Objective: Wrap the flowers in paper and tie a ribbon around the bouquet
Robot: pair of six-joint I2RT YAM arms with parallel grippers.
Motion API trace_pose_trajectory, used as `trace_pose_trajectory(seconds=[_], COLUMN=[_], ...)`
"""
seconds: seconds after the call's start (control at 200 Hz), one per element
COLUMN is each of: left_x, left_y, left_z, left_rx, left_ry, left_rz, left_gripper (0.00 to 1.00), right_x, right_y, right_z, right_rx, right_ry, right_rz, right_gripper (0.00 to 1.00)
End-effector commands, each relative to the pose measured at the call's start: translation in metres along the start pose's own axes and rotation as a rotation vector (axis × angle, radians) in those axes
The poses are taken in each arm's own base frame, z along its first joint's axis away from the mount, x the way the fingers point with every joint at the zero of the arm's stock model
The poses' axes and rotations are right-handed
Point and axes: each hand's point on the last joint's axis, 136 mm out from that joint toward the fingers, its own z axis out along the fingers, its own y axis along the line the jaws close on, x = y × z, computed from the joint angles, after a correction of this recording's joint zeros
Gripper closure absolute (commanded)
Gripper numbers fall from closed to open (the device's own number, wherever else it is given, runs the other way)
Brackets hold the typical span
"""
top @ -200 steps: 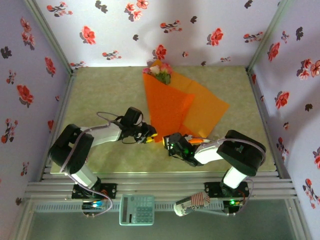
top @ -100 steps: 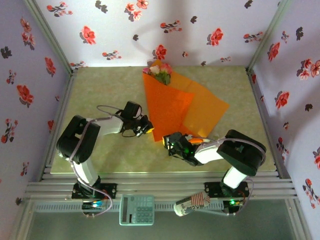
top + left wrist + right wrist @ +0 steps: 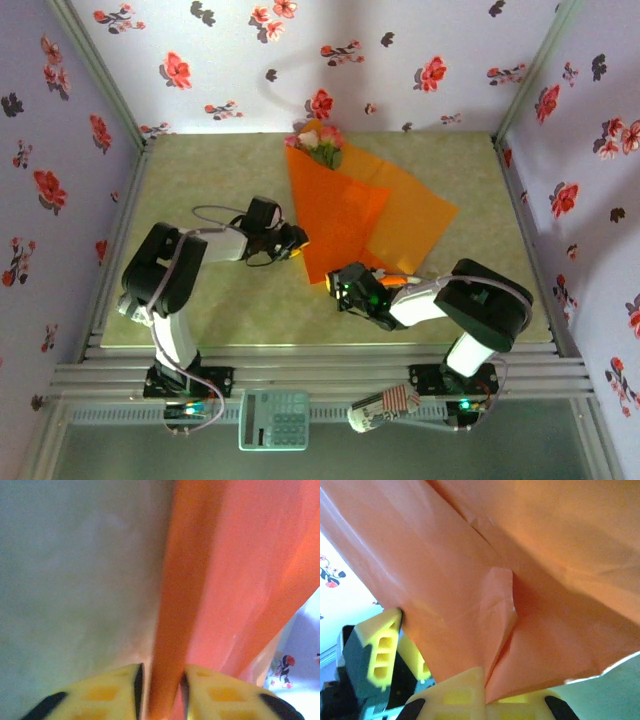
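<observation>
The orange paper lies on the table with its left part folded over the flowers, whose pink and cream heads stick out at the far end. My left gripper sits at the paper's left edge. In the left wrist view its jaws stand narrowly open, with a loose upright fold of paper in the gap. My right gripper is at the near tip, shut on a pinch of paper. The left gripper's yellow finger shows beside that pinch. The ribbon is out of view.
The green table is boxed in by flowered purple walls on three sides. A metal rail runs along its near edge. A pale calculator-like box lies below that rail.
My left gripper has slid away from me along the paper's left edge, and its arm has folded back. The right gripper has kept its hold at the tip.
</observation>
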Motion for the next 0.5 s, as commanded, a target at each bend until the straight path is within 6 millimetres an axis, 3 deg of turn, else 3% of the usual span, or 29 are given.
trace_pose_trajectory(seconds=[0.0, 0.195, 0.255, 0.37, 0.435, 0.495], left_x=[-0.02, -0.034, -0.04, -0.052, -0.057, -0.063], left_y=[-0.009, -0.009, -0.008, -0.009, -0.01, -0.01], left_z=[0.007, 0.007, 0.006, 0.01, 0.015, 0.019], left_rx=[0.046, 0.074, 0.073, 0.075, 0.078, 0.088], left_ry=[-0.051, -0.088, -0.101, -0.113, -0.11, -0.113], left_rz=[0.041, 0.037, 0.032, 0.034, 0.04, 0.035], left_gripper=[1.0, 1.0, 0.77, 0.7, 0.78, 1.0], right_x=[0.0, -0.002, -0.002, -0.001, 0.0, 0.0], right_y=[-0.003, -0.002, -0.003, -0.003, -0.004, -0.005], right_z=[-0.002, -0.005, -0.006, -0.005, -0.004, -0.004], right_rx=[0.022, 0.035, 0.041, 0.044, 0.042, 0.044], right_ry=[0.0, -0.002, -0.003, 0.009, 0.016, 0.016], right_rz=[0.145, 0.126, 0.118, 0.117, 0.119, 0.119], right_gripper=[1.0, 1.0, 1.0, 1.0, 1.0, 1.0])
